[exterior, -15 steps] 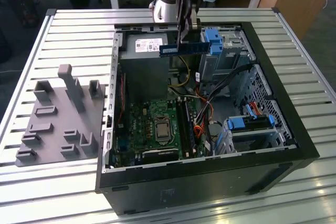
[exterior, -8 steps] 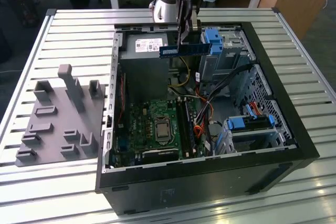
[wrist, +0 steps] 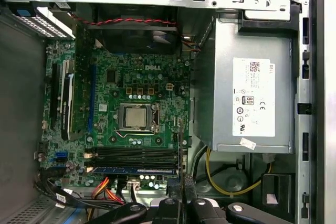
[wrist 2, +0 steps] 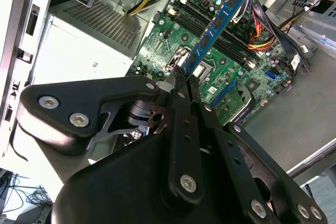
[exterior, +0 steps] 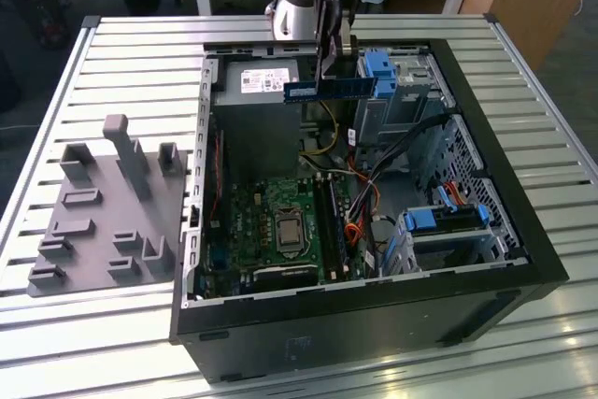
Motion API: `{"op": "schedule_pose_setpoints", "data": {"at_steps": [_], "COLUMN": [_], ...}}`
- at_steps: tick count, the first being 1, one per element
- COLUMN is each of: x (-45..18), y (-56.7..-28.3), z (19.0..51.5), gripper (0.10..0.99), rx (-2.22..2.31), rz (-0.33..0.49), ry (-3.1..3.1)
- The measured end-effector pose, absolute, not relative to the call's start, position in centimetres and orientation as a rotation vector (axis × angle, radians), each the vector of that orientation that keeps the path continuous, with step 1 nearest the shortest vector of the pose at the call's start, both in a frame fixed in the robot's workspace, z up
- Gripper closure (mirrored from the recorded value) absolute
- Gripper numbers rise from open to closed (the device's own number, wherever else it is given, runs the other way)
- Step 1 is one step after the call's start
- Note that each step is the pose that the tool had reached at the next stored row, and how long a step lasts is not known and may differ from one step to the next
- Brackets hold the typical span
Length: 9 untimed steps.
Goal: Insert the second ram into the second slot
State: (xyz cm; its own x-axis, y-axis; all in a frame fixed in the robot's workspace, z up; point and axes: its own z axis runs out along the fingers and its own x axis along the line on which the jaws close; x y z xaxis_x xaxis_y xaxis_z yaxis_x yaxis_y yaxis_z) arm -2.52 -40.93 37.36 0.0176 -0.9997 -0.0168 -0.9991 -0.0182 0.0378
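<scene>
**Second ram held above the open case, not in a slot**

We see a slatted table carrying an open black PC case, with a gray fixture beside it at the exterior view's left. Inside the case are a gray power supply and a green motherboard.

The gripper hangs over the case, jaws closed tight on the second ram. It's a thin blue-green stick with dark chips and a pale label, held level, clear of the board, with one end close to the blue drive-bay tabs.

The second wrist view shows the gripper and the chip row along the second ram, with the motherboard behind. The first wrist view shows the dark slots lying between the processor socket and the cables.

There's open air above the board. The power supply walls one side.
</scene>
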Motion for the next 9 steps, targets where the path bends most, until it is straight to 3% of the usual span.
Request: {"op": "schedule_pose_setpoints", "data": {"at_steps": [9], "x": [-2.52], "y": [-40.93], "z": [37.36], "gripper": [0.949], "rx": [2.206], "rz": [-0.06], "ry": [-2.215]}}
